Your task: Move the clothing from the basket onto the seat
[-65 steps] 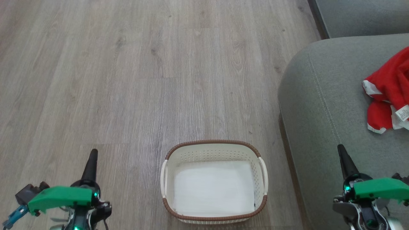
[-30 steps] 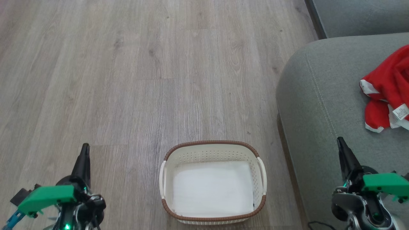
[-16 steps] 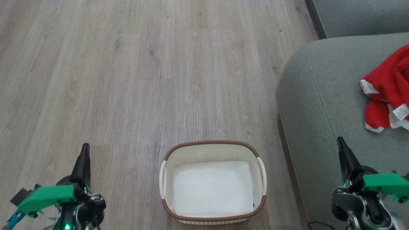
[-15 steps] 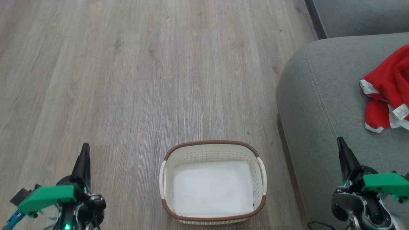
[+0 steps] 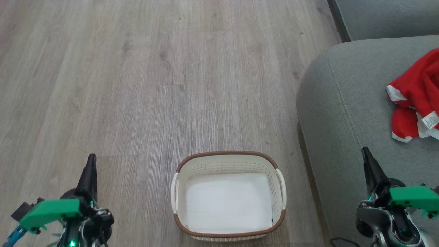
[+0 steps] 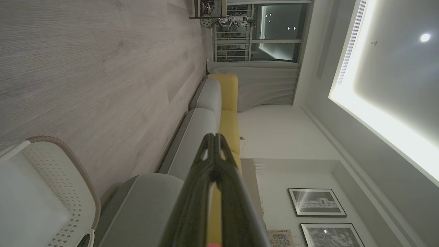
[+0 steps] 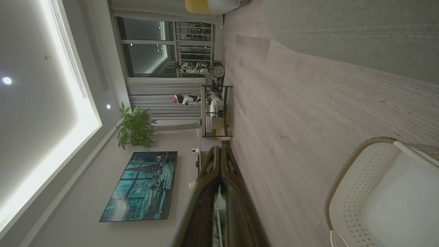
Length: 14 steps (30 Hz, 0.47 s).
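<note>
left gripper [image 5: 91, 160]: near left, fingers pressed together
right gripper [image 5: 365, 152]: near right, over seat edge, fingers pressed together
basket [image 5: 226, 153]: on floor [image 5: 137, 85] between them, white bottom showing
seat [image 5: 336, 113]: right of basket
clothing [image 5: 416, 85]: red heap on seat, far right

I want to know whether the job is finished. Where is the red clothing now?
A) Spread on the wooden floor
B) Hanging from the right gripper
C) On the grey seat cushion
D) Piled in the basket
C: the red clothing lies crumpled on the seat, and the basket on the floor has a bare pale bottom.
</note>
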Motion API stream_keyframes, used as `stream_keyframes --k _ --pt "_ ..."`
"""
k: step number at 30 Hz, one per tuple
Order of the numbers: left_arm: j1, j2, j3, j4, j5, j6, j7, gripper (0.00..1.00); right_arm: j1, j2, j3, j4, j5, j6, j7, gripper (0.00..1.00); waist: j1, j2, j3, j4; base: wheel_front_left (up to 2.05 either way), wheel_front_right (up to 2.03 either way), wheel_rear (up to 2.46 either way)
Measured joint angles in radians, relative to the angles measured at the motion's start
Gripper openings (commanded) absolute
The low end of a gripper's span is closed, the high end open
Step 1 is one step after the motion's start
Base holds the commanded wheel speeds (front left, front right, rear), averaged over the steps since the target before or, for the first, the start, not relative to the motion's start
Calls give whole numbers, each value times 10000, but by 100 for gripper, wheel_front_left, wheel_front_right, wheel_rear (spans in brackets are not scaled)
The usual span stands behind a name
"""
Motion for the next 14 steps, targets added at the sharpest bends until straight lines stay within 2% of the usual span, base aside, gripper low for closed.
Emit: stream_keyframes --k 14 --pt "0 -2 0 0 0 0 0 0 0 2 0 2 0 0 0 0 0 0 0 0 0 0 0"
